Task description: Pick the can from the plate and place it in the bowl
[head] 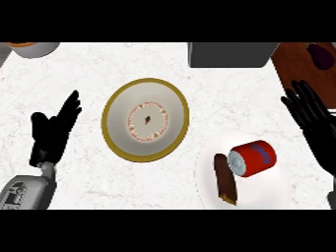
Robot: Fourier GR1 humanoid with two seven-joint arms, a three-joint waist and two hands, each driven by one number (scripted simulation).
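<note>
A red can (pixel 252 157) with a silver top and blue label lies on its side on a white plate (pixel 210 162) at the lower right. A brown bar (pixel 225 179) lies on the same plate, left of the can. At the counter's middle sits the bowl (pixel 145 118), grey inside with a gold rim and a reddish ring pattern. My right hand (pixel 321 129) is open, fingers up, to the right of the can and apart from it. My left hand (pixel 52 129) is open at the left, fingers up, well away from the bowl.
A dark grey box (pixel 230 54) stands at the back. A brown cutting board (pixel 317 74) with a dark purple item (pixel 321 55) lies at the back right. A grey container (pixel 32 48) with an orange top sits at the back left corner. The counter is white marble.
</note>
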